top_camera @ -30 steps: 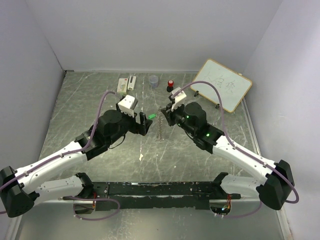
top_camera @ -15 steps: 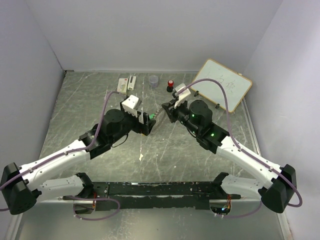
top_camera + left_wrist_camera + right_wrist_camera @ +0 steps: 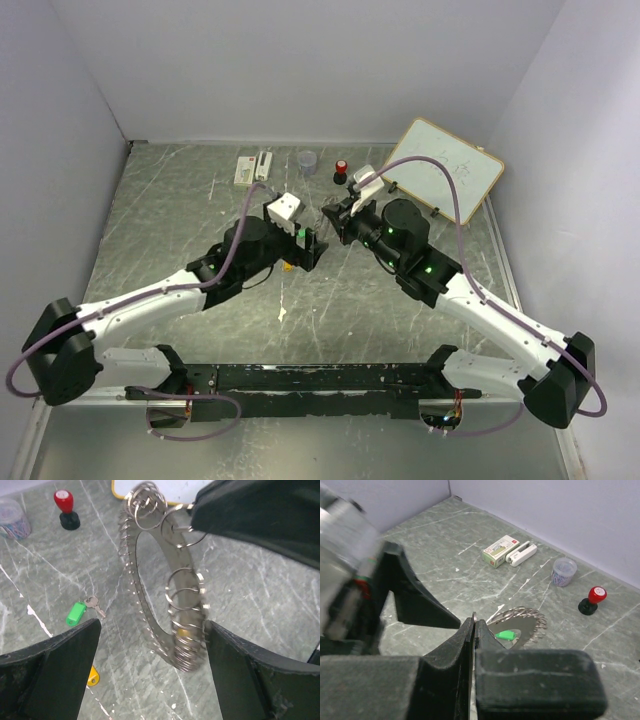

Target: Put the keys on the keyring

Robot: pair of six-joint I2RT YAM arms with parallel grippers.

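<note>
Pinching keyring in right tool; left tool spread.
Top: nearly tip to tip over mid-bench. Left wrist: keyring upright between spread fingers, green key and yellow key flat on bench beyond. Right wrist: clamped on keyring's fringe.

We stretch our left arm well above the bench and far forward, angled to the right, and the left tool stands with fingers spread wide. Our right arm reaches in from the other side, angled left, and the right tool is pinched fully closed on the keyring. The two tools face each other, nearly tip to tip.
</note>
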